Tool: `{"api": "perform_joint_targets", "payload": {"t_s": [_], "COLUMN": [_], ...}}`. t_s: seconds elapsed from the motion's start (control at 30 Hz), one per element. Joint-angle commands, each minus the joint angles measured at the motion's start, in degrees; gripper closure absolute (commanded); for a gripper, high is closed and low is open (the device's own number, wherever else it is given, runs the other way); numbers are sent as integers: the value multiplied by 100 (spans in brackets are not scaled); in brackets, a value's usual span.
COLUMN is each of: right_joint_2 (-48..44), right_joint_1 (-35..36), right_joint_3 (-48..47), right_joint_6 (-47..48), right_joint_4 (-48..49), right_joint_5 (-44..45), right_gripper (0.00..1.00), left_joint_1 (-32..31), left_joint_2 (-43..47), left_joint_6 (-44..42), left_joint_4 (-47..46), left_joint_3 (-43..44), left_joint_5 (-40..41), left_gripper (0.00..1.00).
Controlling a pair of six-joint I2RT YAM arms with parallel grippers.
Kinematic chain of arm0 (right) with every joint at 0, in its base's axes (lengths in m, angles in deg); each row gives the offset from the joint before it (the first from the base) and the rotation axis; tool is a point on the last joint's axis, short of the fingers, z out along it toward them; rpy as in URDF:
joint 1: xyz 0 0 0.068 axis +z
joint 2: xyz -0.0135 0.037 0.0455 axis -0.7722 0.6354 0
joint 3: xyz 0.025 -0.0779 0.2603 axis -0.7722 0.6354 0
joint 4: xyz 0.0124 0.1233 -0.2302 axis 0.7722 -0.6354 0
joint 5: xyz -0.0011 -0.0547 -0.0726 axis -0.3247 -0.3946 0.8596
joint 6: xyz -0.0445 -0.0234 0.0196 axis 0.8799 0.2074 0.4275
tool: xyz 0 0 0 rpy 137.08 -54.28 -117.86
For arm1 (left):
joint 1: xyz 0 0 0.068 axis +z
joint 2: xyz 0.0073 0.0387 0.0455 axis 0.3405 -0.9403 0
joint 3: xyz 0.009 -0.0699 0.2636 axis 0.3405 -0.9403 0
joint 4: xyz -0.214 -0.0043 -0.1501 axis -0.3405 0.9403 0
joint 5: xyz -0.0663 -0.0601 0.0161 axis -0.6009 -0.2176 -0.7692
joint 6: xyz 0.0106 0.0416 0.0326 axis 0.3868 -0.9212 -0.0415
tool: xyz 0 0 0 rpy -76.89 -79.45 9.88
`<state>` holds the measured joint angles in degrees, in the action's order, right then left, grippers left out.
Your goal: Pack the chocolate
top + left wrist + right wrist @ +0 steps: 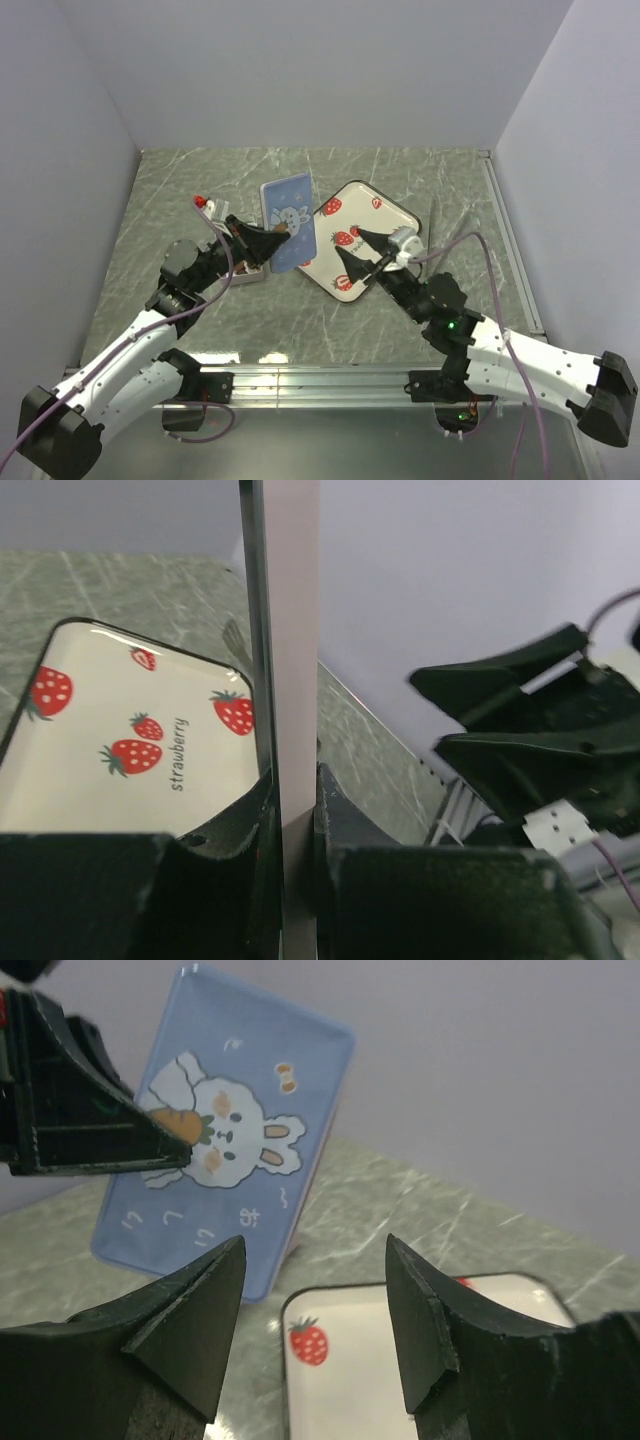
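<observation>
My left gripper point(283, 233) is shut on the edge of a blue tin lid point(290, 218) with a white bunny print and holds it upright, tilted, above the table. In the left wrist view the lid point(295, 630) shows edge-on between the closed fingers point(297, 780). The open tin base point(252, 274) lies under the left gripper, mostly hidden. No chocolate shows clearly in any view. My right gripper point(350, 243) is open and empty above the strawberry tray point(385, 225), facing the lid point(225, 1150).
The white strawberry-print tray point(400, 1360) lies flat at the table's middle, right of the lid, and also shows in the left wrist view point(90, 780). Grey walls close in the table at the back and both sides.
</observation>
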<state>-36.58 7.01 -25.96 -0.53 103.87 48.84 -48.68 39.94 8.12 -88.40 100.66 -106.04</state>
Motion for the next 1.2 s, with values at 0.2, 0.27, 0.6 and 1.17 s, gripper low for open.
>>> {"api": "perform_joint_targets", "payload": {"t_s": [0.2,0.27,0.6,1.17], "right_joint_2": [35,70,694,1626], "right_joint_1": [-649,-781,-1300,-1441], "right_joint_3": [-276,-320,-576,-611], "right_joint_6": [-1394,-1587,-2080,-2212], "right_joint_4": [-488,-558,-462,417], "right_joint_5": [-2240,-2415,-3154,-4130], "right_gripper": [32,22,11,2], "left_joint_1": [512,609,944,1251], "left_joint_2": [-100,-188,84,-91], "left_joint_6": [354,618,1128,2077], "left_joint_4": [-1046,-1301,-1681,-2699], "left_joint_3": [-196,-275,-679,-1189], "left_joint_5": [-1907,-2170,-2426,-2663], "left_gripper": [99,99,99,99]}}
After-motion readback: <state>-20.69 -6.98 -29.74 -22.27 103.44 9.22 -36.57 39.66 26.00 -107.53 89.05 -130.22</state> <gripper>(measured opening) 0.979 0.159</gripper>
